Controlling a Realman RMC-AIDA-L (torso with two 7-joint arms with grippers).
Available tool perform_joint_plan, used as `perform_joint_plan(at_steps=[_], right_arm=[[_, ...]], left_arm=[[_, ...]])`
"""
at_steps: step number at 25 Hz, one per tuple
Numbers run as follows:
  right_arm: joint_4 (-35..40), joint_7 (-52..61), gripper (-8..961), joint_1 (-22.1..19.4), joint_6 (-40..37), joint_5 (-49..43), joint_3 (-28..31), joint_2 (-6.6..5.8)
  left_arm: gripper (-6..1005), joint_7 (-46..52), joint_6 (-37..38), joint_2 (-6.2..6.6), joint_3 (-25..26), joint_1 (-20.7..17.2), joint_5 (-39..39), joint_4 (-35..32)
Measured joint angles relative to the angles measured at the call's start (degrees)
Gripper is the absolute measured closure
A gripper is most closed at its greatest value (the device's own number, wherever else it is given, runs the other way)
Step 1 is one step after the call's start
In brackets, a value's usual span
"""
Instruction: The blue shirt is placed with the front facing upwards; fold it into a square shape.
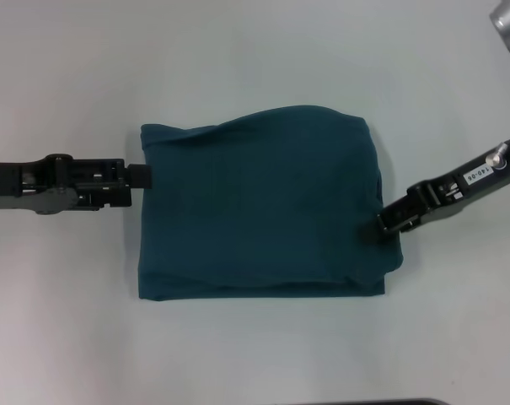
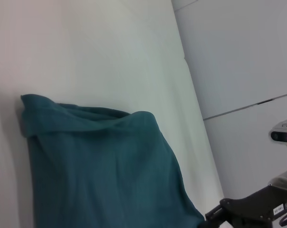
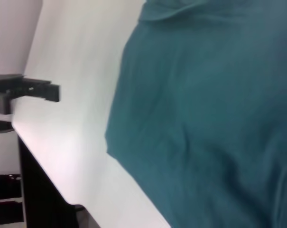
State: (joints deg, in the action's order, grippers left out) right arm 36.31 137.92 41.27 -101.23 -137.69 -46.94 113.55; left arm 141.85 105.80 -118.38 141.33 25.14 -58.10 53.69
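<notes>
Both my grippers, left point(image 1: 141, 176) and right point(image 1: 383, 224), hover above the blue shirt's point(image 1: 259, 202) edges; finger state unclear. I hold nothing to release, leaving the folded rectangle flat.

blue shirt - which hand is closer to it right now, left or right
Barely any difference, but the right. The right hand overlaps the blue shirt at its right edge, near the lower corner. The left hand sits at the shirt's left edge, tip hovering above the fabric.

the blue shirt point(image 1: 259, 207) is folded, hiding its front; the right end effector point(image 1: 383, 224), at 3 o'clock, hides its fingertips above the cloth.
</notes>
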Motion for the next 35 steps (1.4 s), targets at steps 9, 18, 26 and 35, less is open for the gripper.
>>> perform_joint_plan(at_steps=[9, 18, 26, 35], right_arm=[[0.2, 1.6, 522, -0.6, 0.7, -2.8, 0.1, 0.42], [1.1, -2.5, 522, 0.3, -4.8, 5.6, 3.0, -0.29], [-1.9, -2.6, 523, 0.9, 4.0, 5.2, 1.1, 4.07], [-2.7, -0.7, 521, 0.9, 6.0, 4.0, -1.2, 5.13]], left_arm=[[203, 0.0, -0.2, 0.22, 0.0, 0.3, 0.0, 0.1], [204, 0.0, 0.2, 0.0, 0.8, 0.3, 0.0, 0.2], [203, 0.0, 0.3, -0.18, 0.8, 0.2, 0.0, 0.2], [202, -0.3, 0.3, -0.02, 1.2, 0.0, 0.0, 0.2]])
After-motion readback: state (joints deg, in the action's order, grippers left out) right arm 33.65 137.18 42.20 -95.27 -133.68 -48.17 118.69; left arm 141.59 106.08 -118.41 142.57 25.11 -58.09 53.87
